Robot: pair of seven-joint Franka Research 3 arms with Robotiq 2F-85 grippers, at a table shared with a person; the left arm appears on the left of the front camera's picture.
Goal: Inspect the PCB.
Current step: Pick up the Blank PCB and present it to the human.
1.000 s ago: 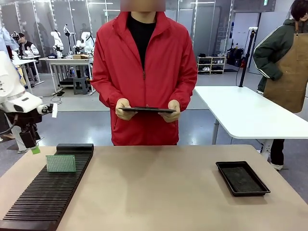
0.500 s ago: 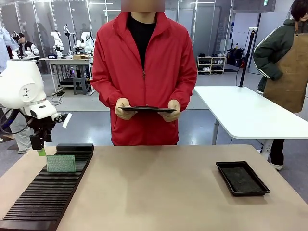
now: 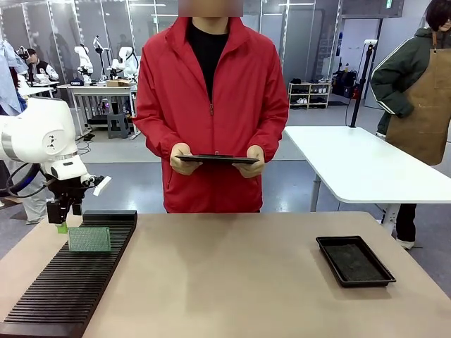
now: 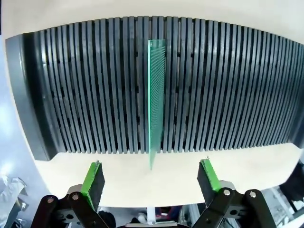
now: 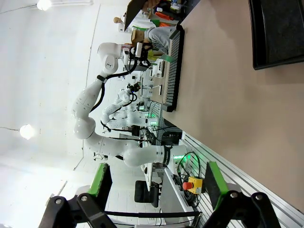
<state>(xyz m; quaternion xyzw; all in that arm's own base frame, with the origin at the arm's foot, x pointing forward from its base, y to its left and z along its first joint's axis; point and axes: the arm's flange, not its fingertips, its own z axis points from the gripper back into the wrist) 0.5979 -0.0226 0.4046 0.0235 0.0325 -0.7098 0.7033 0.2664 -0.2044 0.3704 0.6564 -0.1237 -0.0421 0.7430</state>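
Hovering over the far left of the surface (image 3: pixel 232 282), the left fingers (image 4: pixel 93 183) stand wide apart with nothing between them. Below them the PCB (image 4: pixel 156 102) stands upright on edge in one slot of the black rack (image 3: pixel 70 282). The wrist view shows it edge-on as a thin green line, roughly midway between the two pads. The pads face the board's two flat sides, near one end of it rather than its middle. How high they hang above its top edge is hard to judge from either view.

The right fingers (image 5: pixel 99 178) are also spread and empty, well away from the rack. The tray (image 3: pixel 354 260) lies at the right side of the surface, and a person at the far side holds a tablet (image 3: pixel 215 160) in both hands.

I judge the step in hand to be the descent to grip the board, and several things could go wrong:
- A drift sideways would land a pad on the thin top edge and press the board into its slot.
- Going too deep would knock the pads against the rack's ribs.
- A grip near the board's end could let it swing or slip as it lifts.
- A pull that is not straight up could bind the board in the slot and drag the rack along.
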